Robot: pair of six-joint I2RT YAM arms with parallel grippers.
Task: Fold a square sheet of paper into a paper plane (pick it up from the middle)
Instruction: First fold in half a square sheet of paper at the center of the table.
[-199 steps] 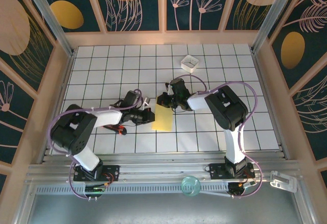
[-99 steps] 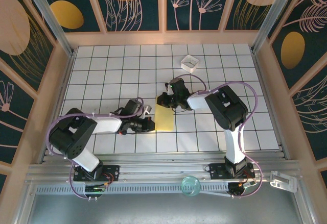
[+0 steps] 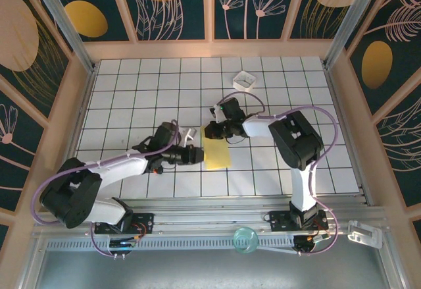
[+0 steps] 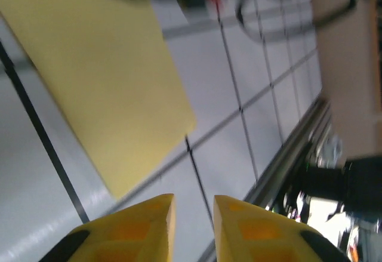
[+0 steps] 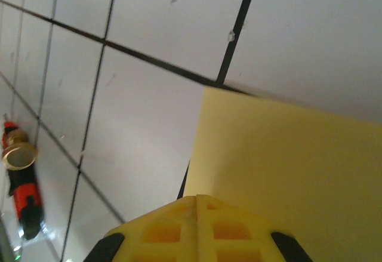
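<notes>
The yellow sheet of paper (image 3: 217,152) lies flat on the white grid table, about one tile wide and slightly turned. In the left wrist view the paper (image 4: 101,89) is ahead and to the left of the fingers. My left gripper (image 3: 197,155) is raised above the paper's left edge; the left gripper (image 4: 194,205) is open a little, with bare table in the gap. My right gripper (image 3: 209,131) is at the paper's far left corner. The right gripper (image 5: 197,199) is shut, its tips at the edge of the paper (image 5: 286,166). No paper plane shape is visible.
A small white square box (image 3: 244,80) stands at the back of the table. A red and black tool (image 5: 21,178) lies left of the paper, partly under the left arm. A small white piece (image 3: 191,133) sits beside the left wrist. Wooden walls ring the table.
The left arm has stretched out to the right and risen above the paper's left edge, and its jaws have parted slightly. The paper has turned a little. The right gripper stays put.
</notes>
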